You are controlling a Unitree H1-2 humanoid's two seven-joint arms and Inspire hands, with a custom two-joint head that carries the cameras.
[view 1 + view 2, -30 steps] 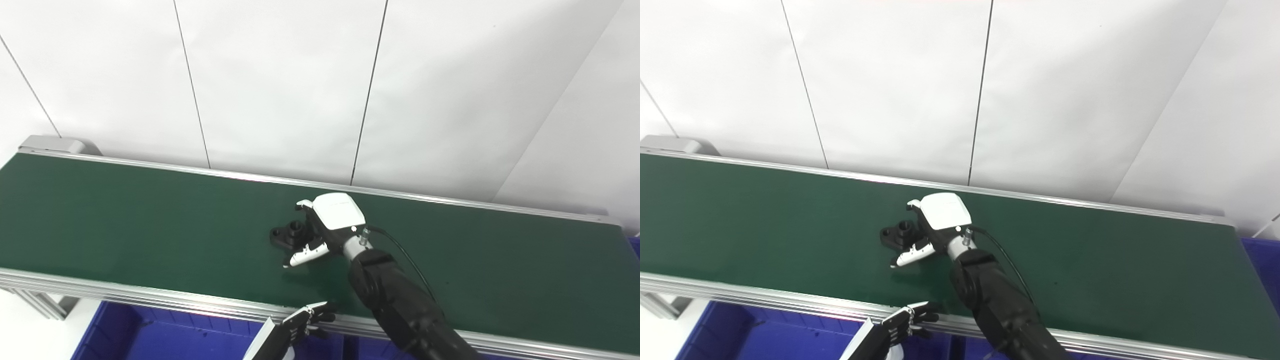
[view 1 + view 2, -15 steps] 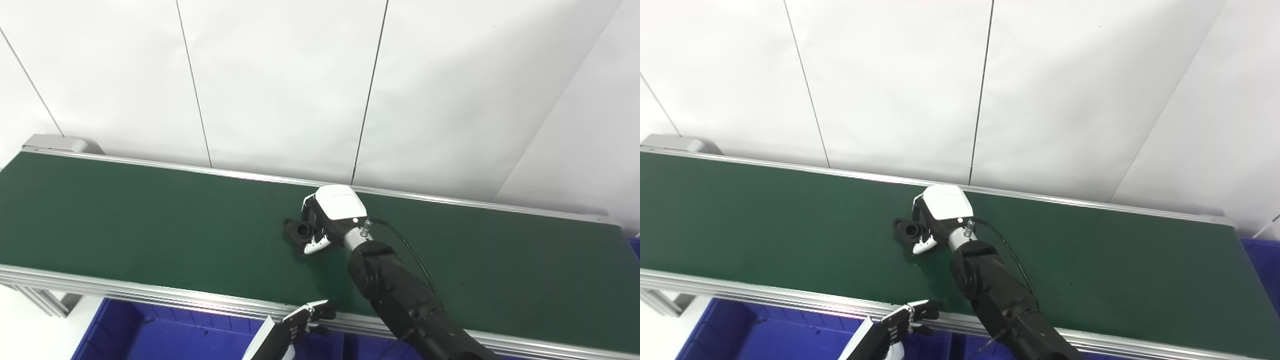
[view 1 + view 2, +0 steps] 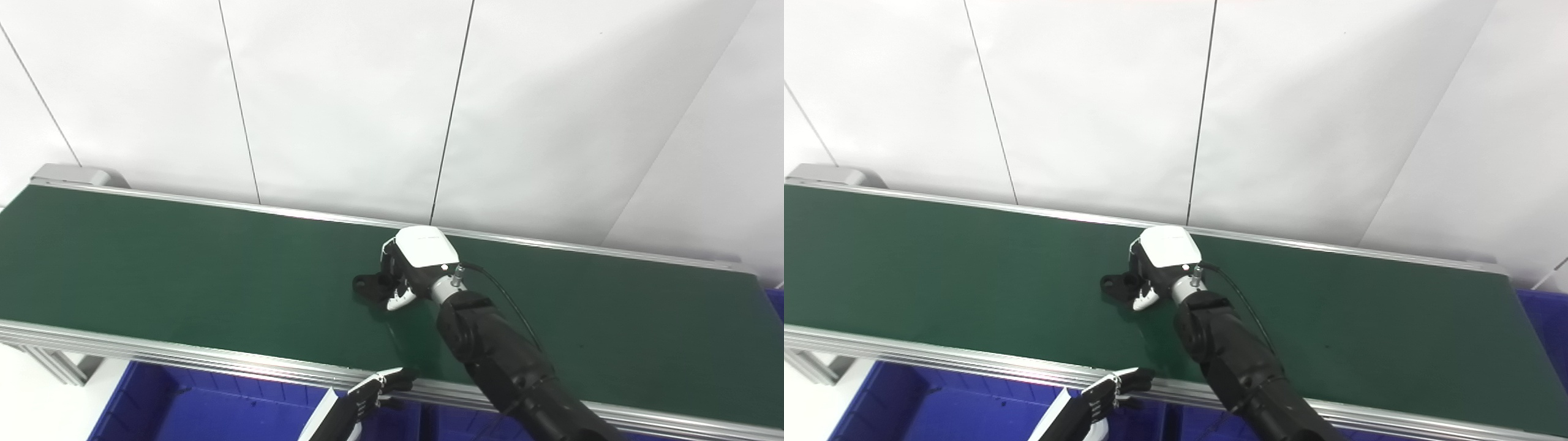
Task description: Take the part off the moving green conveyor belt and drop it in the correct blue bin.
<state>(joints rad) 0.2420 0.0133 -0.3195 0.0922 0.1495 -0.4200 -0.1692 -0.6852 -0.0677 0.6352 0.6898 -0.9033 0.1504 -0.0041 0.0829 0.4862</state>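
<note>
A small black part with a flange lies on the green conveyor belt near its middle. My right hand, white-backed with black fingers, is closed around the part's right side, so only its left lug shows. The part still looks to be touching the belt. My left hand hangs low at the belt's near rail, fingers loosely apart and holding nothing.
Blue bins sit below the belt's near rail, and another blue bin edge shows at the far right. A silver rail borders the belt. White wall panels stand behind it.
My right hand's fingers have curled shut around the black part, which has drifted right along the belt with the hand. The view has shifted slightly. The left hand stays put.
</note>
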